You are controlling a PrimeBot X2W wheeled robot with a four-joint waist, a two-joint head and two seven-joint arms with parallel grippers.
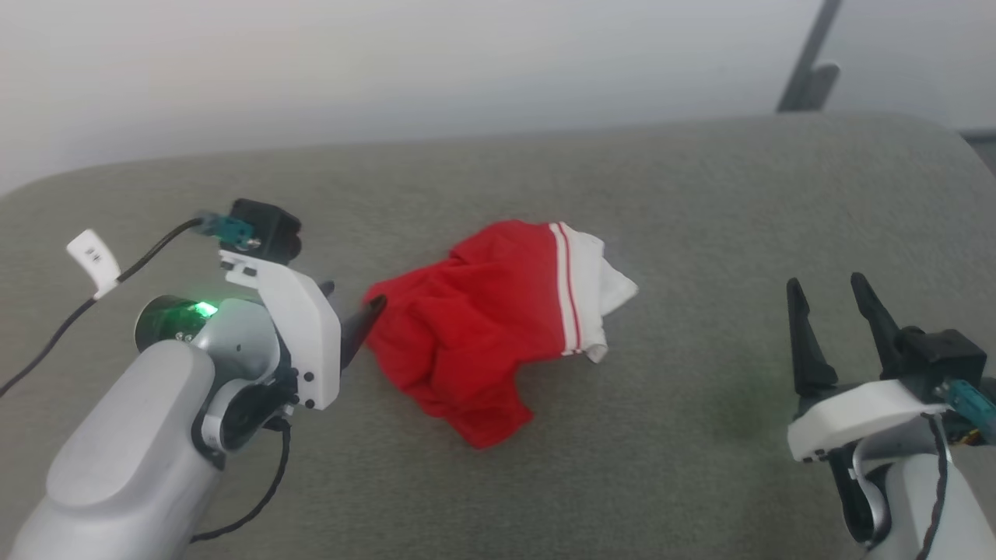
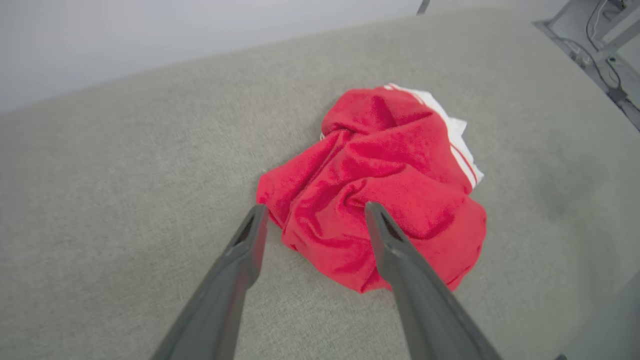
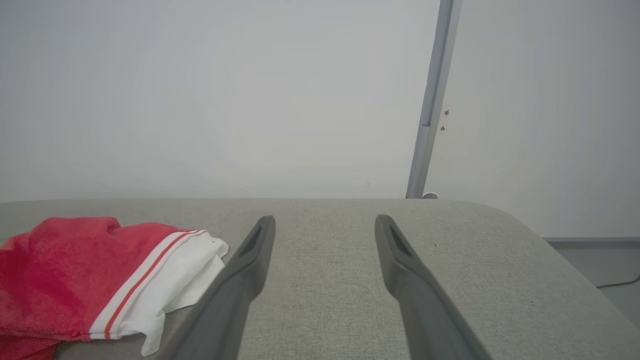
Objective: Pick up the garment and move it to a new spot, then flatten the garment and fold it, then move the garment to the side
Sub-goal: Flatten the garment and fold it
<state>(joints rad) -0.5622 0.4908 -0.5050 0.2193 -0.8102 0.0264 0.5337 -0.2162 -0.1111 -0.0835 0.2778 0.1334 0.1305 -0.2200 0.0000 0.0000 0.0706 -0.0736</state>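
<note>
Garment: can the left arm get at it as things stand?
Probably yes. The left gripper is open, with its fingertips right at the near edge of the crumpled garment. Nothing lies between them on the grey surface.

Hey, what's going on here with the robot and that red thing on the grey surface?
A two-armed robot is about to pick up a crumpled red jersey with white striped trim, lying on a grey padded surface. Its left gripper is open, with the fingertips at the cloth's edge, and nothing is gripped yet. The right gripper is open too, off to the right over bare surface, apart from the jersey.
</note>
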